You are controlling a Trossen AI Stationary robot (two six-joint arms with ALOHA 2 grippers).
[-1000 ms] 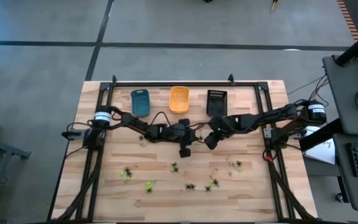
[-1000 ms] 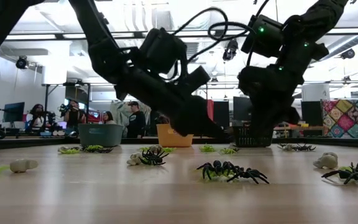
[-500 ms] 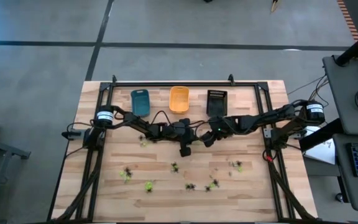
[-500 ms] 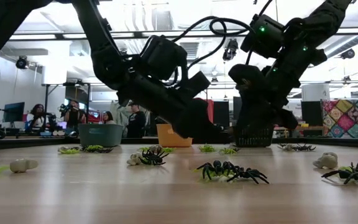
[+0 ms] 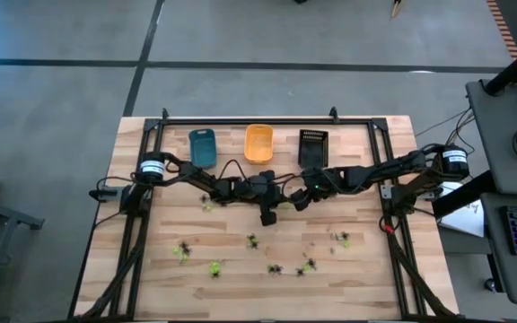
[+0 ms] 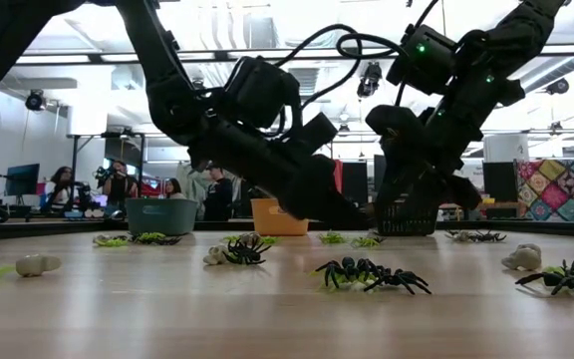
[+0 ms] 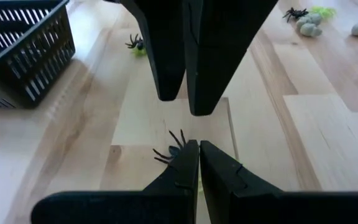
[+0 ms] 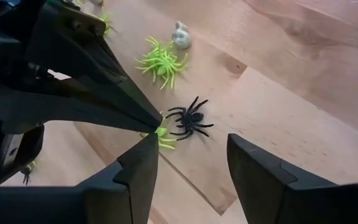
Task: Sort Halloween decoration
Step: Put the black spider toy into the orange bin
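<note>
Both arms meet over the middle of the table (image 5: 151, 269), just in front of the black tray (image 5: 312, 147). The left gripper (image 5: 270, 216) has its fingers (image 7: 185, 165) pressed together, and in its wrist view black spider legs (image 7: 174, 146) poke out at the tips, but the small black spider lies free on the wood just beyond them, its body partly in view. In the right wrist view the left gripper's pointed tip touches a small yellow-green piece (image 8: 161, 133); whether that piece is gripped I cannot tell. The right gripper (image 5: 296, 201) faces it with its fingers (image 8: 135, 174) spread apart and nothing between them; a black spider (image 8: 190, 118) lies on the wood just beyond that gap, next to the yellow-green piece. Farther off in that view lie a yellow-green spider (image 8: 160, 62) and a pale figure (image 8: 180, 35). The remaining decorations are scattered over the front half of the table: black and yellow-green ones near the front edge (image 5: 215, 267), one by the left arm (image 5: 207, 205), one toward the right (image 5: 341, 238). The low view shows a black pair up front (image 6: 372, 273). The blue tray (image 5: 203, 147) and orange tray (image 5: 258, 143) stand beside the black one along the back.
</note>
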